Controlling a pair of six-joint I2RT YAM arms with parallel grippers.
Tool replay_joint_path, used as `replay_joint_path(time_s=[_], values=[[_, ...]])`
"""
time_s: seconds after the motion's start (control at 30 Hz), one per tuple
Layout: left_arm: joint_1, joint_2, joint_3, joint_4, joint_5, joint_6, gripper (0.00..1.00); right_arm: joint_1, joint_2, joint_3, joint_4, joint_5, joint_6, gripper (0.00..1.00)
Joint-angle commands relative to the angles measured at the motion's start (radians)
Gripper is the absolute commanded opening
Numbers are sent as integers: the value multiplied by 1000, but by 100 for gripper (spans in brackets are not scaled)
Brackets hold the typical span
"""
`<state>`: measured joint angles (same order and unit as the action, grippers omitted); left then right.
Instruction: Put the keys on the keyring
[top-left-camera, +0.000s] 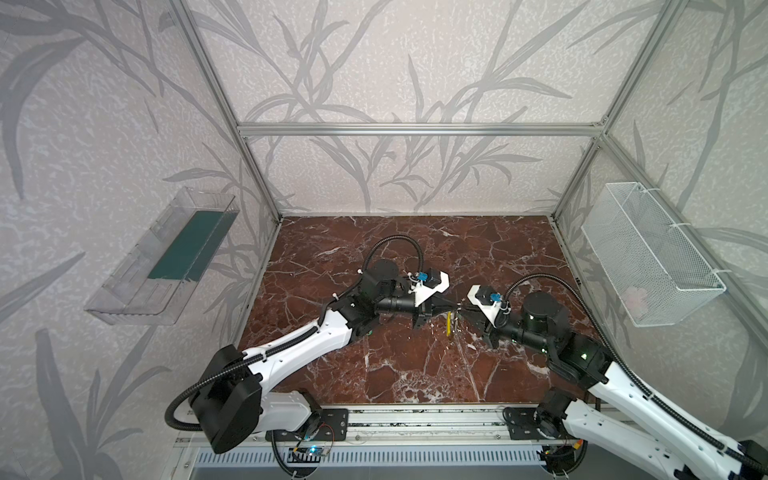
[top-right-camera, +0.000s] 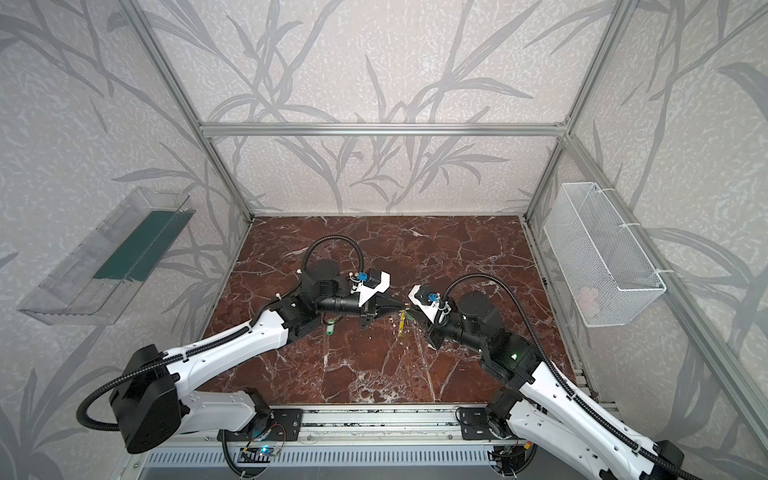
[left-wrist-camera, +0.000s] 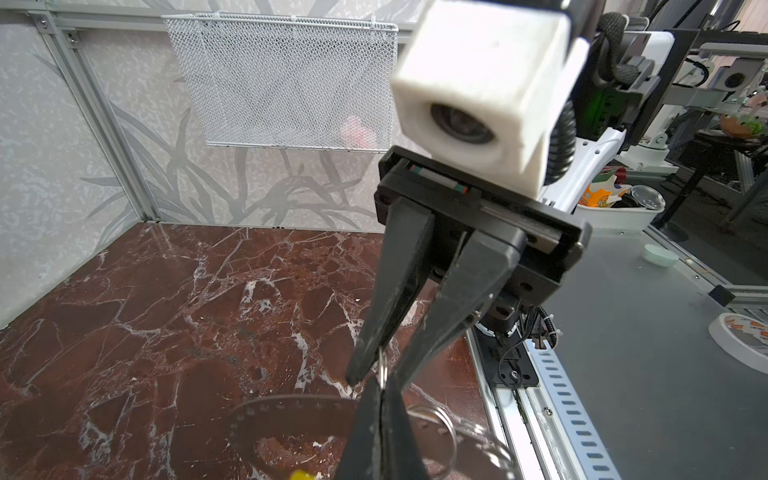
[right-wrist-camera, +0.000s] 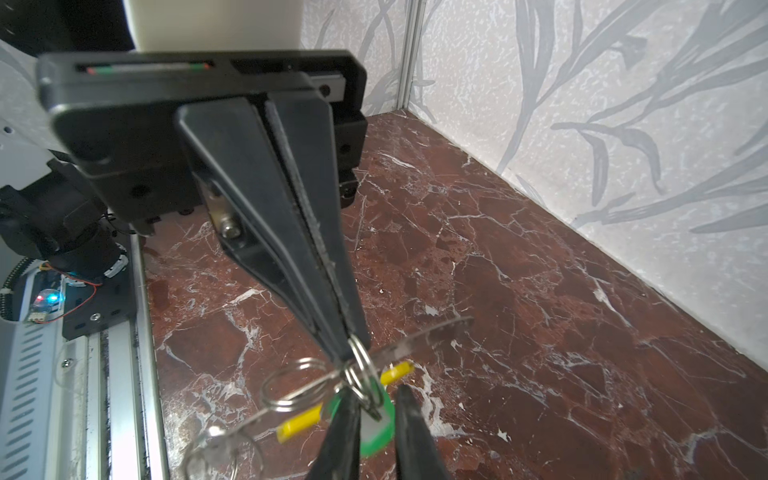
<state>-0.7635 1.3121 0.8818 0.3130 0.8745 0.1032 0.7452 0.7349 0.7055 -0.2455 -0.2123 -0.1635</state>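
Pinching keyring (right-wrist-camera: 419, 338), left gripper (right-wrist-camera: 347, 353), right gripper (left-wrist-camera: 378, 376) opposite, basket (top-left-camera: 648, 249) apart

A red-brown marbled surface (top-left-camera: 395, 374), crossed by pale veins, is shown in all views. In a top view, a green key tag (top-right-camera: 330, 328) with a white label is seen lying flat on it, left of centre. Whether a key is attached to the tag cannot be told.
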Motion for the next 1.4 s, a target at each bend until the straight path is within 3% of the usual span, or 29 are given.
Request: replay_joint_path(time_s=[0.0, 0.3, 0.53, 1.07, 1.37], values=[[2, -9, 14, 100, 44, -40, 0, 3, -23, 29, -20, -10, 1, 20], [7, -11, 6, 125, 68, -59, 0, -1, -195, 8, -74, 24, -48, 20], [5, 5, 9, 162, 86, -76, 0, -1, -129, 25, -4, -71, -23, 17], [3, 5, 22, 120, 98, -45, 0, -4, -118, 4, 63, -73, -22, 18], [4, 7, 29, 93, 100, -25, 0, -9, -118, -7, 88, -91, -15, 10]])
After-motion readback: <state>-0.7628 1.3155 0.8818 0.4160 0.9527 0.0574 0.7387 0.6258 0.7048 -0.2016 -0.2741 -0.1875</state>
